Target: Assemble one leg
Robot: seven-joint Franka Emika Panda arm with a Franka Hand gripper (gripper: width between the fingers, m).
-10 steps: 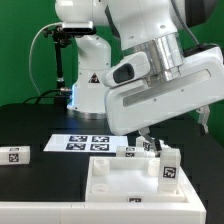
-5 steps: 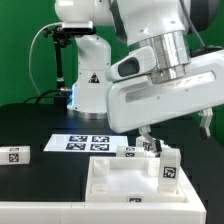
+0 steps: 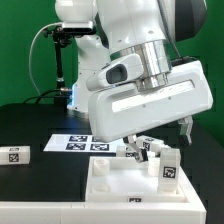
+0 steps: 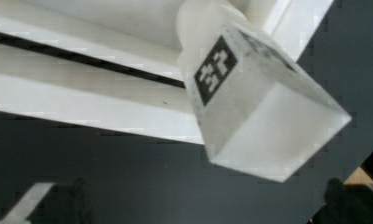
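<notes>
A white leg point(image 3: 170, 168) with a black-and-white tag stands upright at the right corner of the large white panel point(image 3: 115, 185). In the wrist view this leg point(image 4: 263, 110) fills the middle and stands on the panel point(image 4: 76, 85). My gripper point(image 3: 158, 137) hangs just above and behind it. Its fingertips point(image 4: 41, 205) show dark at the edges, wide apart, with nothing between them. The gripper point(image 4: 201, 208) is open. Other legs point(image 3: 148, 148) lie behind the panel. One more leg point(image 3: 14, 155) lies at the exterior view's far left.
The marker board point(image 3: 85, 142) lies flat behind the panel. The robot base point(image 3: 88, 85) and a dark stand with cables point(image 3: 62, 60) rise at the back. The table is black.
The arm's hand has swung toward the exterior view's left and come lower over the legs behind the panel. The legs and panel have not moved.
</notes>
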